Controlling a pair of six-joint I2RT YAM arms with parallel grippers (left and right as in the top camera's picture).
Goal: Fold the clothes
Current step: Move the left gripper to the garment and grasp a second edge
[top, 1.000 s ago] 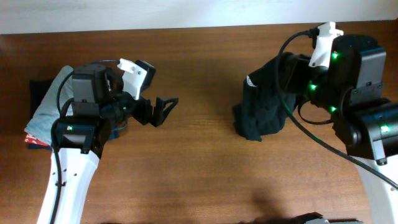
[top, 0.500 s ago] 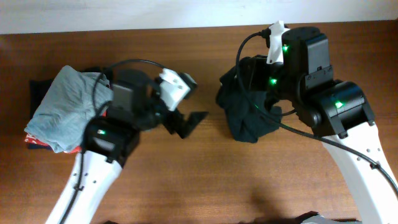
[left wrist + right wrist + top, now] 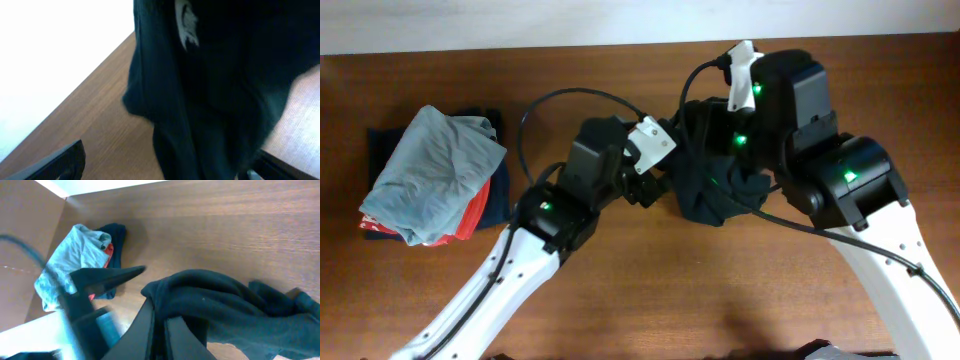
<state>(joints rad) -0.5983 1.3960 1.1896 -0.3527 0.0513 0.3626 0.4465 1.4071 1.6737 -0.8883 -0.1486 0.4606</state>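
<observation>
The black T-shirt point(image 3: 720, 195) hangs in a crumpled bunch over the middle of the table point(image 3: 620, 300), pinched at one raised fold by my right gripper point(image 3: 156, 325), whose jaws are clamped flat on the cloth. Its lower folds seem to trail onto the wood, though I cannot tell how much of it rests there. My left gripper point(image 3: 167, 157) sits right at the shirt's left side with its jaws spread wide, dark fabric hanging between them and not yet nipped.

I judge the shirt light and very limp: it will sag, twist and slide under its own weight, with no stiffness to hold a shape. It is not fragile, so a firm pinch is safe, but a shallow bite on one layer may slip. I want the left claw on a hem or shoulder edge, well away from the right one, so the two can stretch it flat. The light grey-blue garment point(image 3: 435, 170) on the stack lies well apart at the far left
</observation>
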